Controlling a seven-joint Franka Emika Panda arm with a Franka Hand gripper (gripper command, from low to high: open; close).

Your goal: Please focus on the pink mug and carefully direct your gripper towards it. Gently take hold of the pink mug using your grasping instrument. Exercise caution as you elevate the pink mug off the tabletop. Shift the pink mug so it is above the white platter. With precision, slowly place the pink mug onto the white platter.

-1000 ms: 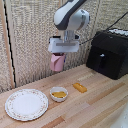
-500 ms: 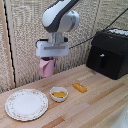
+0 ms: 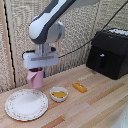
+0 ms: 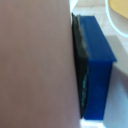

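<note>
Gripper (image 3: 37, 71) clenched on the mug (image 3: 35, 78), which hangs below the white hand in the exterior view, clear of the tabletop. The mug sits above the far rim of the platter (image 3: 26, 104), toward that plate's side nearest the bowl (image 3: 59, 93); whether it is fully over the plate cannot be told from this angle. In the wrist view a blue finger (image 4: 96, 65) with a dark pad presses flat against the mug (image 4: 35, 64), whose pink wall fills most of the picture; the other finger is hidden behind it. The opening is just the width of the mug wall it grips. The bowl holds something yellow and stands beside the platter, with a small orange block (image 3: 79, 87) near it. A black box (image 3: 108, 52) stands at the exterior view's right.
</note>
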